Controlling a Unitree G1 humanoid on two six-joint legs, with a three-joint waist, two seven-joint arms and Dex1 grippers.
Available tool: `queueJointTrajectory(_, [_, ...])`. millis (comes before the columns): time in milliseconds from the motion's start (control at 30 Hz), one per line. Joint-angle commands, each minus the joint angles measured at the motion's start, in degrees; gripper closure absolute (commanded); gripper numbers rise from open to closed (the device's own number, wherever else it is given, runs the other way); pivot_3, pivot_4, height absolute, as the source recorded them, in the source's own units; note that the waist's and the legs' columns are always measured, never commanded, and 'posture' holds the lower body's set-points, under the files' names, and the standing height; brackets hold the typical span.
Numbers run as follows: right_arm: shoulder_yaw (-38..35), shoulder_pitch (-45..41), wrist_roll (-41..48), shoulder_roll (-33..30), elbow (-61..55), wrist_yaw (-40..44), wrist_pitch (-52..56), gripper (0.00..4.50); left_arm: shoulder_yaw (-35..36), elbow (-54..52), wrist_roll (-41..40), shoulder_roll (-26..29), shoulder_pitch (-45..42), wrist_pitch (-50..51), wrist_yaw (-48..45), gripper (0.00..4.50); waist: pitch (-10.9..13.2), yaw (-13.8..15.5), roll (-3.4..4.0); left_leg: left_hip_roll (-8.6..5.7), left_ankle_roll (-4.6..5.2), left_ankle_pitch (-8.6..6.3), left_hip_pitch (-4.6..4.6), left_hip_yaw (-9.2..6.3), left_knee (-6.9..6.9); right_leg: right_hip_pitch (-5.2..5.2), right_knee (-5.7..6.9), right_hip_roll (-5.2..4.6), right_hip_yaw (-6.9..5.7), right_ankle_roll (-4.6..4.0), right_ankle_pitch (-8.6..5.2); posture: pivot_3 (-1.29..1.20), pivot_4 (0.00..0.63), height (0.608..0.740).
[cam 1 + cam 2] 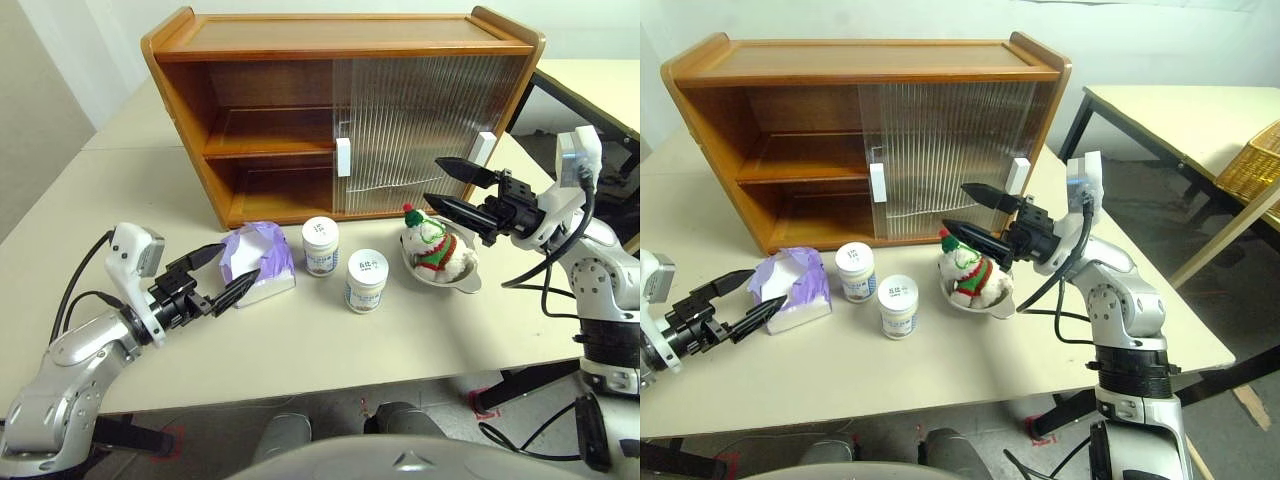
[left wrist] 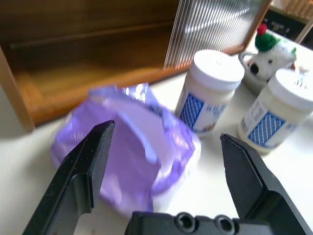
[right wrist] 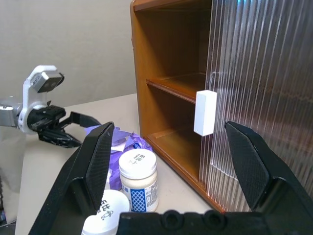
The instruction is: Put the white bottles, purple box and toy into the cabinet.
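The left hand [image 1: 222, 275] is hovering low over the tabletop [image 1: 300, 350] with its fingers spread wide and gripping nothing; the purple box [image 1: 258, 261] is lying just beyond its fingertips, apart from them. Past the box, toward the other arm, the two white bottles [image 1: 321, 245] are standing upright, the second bottle [image 1: 366, 280] a little nearer the tabletop's front edge; their white labels are carrying blue print and dark characters too small to read. The right hand [image 1: 452, 187] is hanging raised with its fingers fully parted and empty, the toy [image 1: 432, 243] sitting just below its fingertips in a shallow metal bowl [image 1: 464, 282], not touched. Beyond both hands the cabinet [image 1: 340, 110] is standing with its ribbed sliding doors [image 1: 420, 130] covering the half in front of the right hand, leaving both shelves open and bare straight beyond the left hand and the box. Bare tabletop is lying between the two hands, in front of the bottles.
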Motion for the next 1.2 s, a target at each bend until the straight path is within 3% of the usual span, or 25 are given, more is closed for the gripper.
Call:
queueJointTrajectory(33, [-0.13, -0.36, 0.33, -0.27, 0.56, 0.78, -0.36, 0.00, -1.02, 1.02, 2.13, -1.35, 1.16, -2.12, 0.63, 0.05, -0.01, 0.00, 0.03, 0.00, 0.00, 0.00, 0.00, -0.01, 0.00, 0.00, 0.00, -0.01, 0.00, 0.00, 0.00, -0.02, 0.000, 0.740])
queueJointTrajectory(533, [-0.60, -0.20, 0.42, -0.91, 0.85, 1.35, -0.08, 0.00, -7.97, 10.21, 11.31, -4.22, -3.68, -8.94, 3.08, 0.05, -0.08, 0.00, 0.12, 0.06, 0.00, 0.00, 0.00, 0.00, 0.01, -0.01, 0.00, 0.06, 0.01, -0.33, 0.19, -0.04, 0.000, 0.740])
queueJointTrajectory(900, [-0.67, -0.36, 0.35, -0.68, 0.73, 0.98, -0.37, 0.00, -9.45, 4.04, 12.51, -1.97, -1.99, -4.43, 4.57, 0.05, -0.08, -0.17, 0.13, 0.01, 0.00, 0.00, 0.04, 0.08, 0.03, 0.04, 0.00, 0.16, 0.04, 0.02, 0.00, -0.04, 0.000, 0.740])
queueJointTrajectory(1200, [-0.78, -0.47, 0.44, -0.81, 0.84, 1.20, -0.43, 0.00, -10.18, 5.59, 14.18, -2.30, -0.91, -3.63, 5.71, 0.05, -0.09, -0.18, 0.15, 0.01, 0.00, 0.00, 0.05, 0.08, 0.02, 0.03, 0.00, 0.15, 0.06, -0.01, 0.01, -0.04, 0.000, 0.740])
